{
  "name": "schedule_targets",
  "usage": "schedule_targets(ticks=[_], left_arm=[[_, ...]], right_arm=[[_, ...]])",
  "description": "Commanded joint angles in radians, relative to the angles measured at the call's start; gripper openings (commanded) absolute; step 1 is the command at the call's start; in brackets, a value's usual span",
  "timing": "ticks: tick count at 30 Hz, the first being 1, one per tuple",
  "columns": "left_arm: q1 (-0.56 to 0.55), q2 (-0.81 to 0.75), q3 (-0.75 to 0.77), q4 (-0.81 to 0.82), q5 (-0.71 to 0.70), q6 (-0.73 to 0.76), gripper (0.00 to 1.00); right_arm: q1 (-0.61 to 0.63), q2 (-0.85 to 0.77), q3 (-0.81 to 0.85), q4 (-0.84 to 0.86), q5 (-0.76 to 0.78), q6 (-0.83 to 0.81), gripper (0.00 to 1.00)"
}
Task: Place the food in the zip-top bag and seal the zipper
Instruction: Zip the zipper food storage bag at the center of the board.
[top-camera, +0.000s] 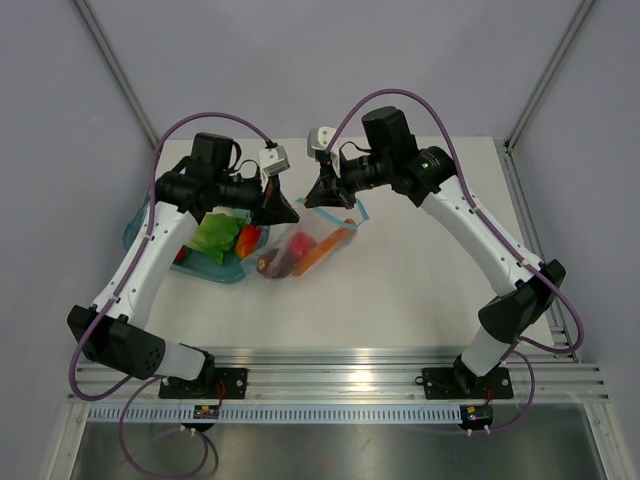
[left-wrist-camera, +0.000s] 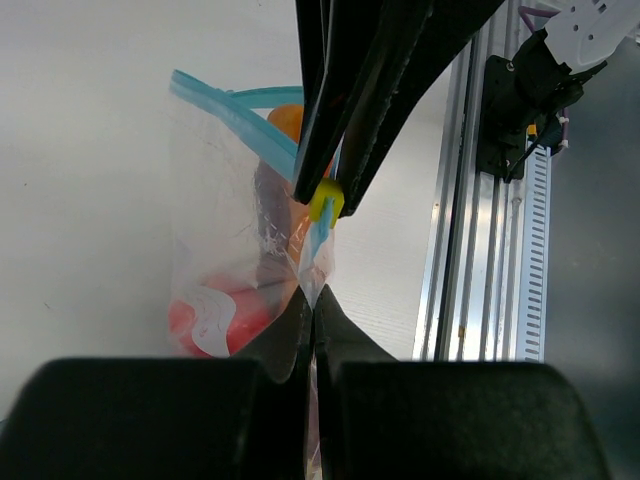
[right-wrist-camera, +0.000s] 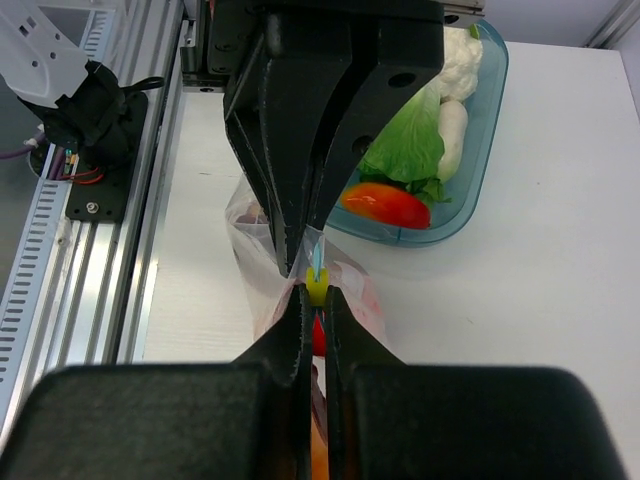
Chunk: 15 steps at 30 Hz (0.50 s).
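Observation:
The zip-top bag (top-camera: 300, 248) lies on the white table, lifted at its top edge between the two arms. Inside it I see the food: an orange carrot piece (top-camera: 322, 252), a red piece (left-wrist-camera: 215, 315) and a dark purple one (left-wrist-camera: 272, 195). My left gripper (left-wrist-camera: 311, 292) is shut on the bag's clear corner just below the zipper (left-wrist-camera: 232, 112). My right gripper (right-wrist-camera: 315, 298) is shut on the zipper's small yellow slider (right-wrist-camera: 316, 287), tip to tip with the left gripper (right-wrist-camera: 300, 258). In the top view the left gripper (top-camera: 283, 212) and right gripper (top-camera: 322, 195) face each other over the bag.
A teal translucent bowl (top-camera: 142, 225) stands left of the bag, holding green lettuce (right-wrist-camera: 410, 150), a red tomato piece (right-wrist-camera: 388, 204) and white pieces (right-wrist-camera: 455, 60). An aluminium rail (top-camera: 340, 372) with both arm bases runs along the near edge.

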Motion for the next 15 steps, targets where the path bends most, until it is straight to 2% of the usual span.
schedule_targets(ticks=[1, 4, 6, 7, 10, 13, 15], left_arm=[[-0.002, 0.002, 0.047, 0.038, 0.047, 0.009, 0.00], [-0.002, 0.013, 0.058, 0.045, 0.048, 0.008, 0.00], [-0.002, 0.022, 0.070, 0.044, 0.041, 0.000, 0.13], [-0.002, 0.029, 0.073, 0.044, 0.042, -0.008, 0.25], [-0.002, 0.043, 0.085, 0.042, 0.050, -0.012, 0.41], [-0.002, 0.049, 0.090, 0.041, 0.062, -0.008, 0.41], [-0.002, 0.056, 0.095, 0.042, 0.070, -0.009, 0.36]], right_arm=[[-0.004, -0.007, 0.036, 0.013, -0.034, 0.013, 0.00], [-0.004, -0.013, 0.026, 0.026, -0.031, 0.028, 0.00], [-0.004, -0.017, 0.013, 0.043, -0.019, 0.037, 0.00], [-0.004, -0.023, 0.009, 0.049, -0.017, 0.040, 0.00], [-0.004, -0.031, -0.002, 0.058, -0.011, 0.043, 0.00], [-0.004, -0.031, -0.004, 0.059, -0.011, 0.045, 0.00], [-0.004, -0.033, -0.005, 0.061, -0.009, 0.046, 0.00]])
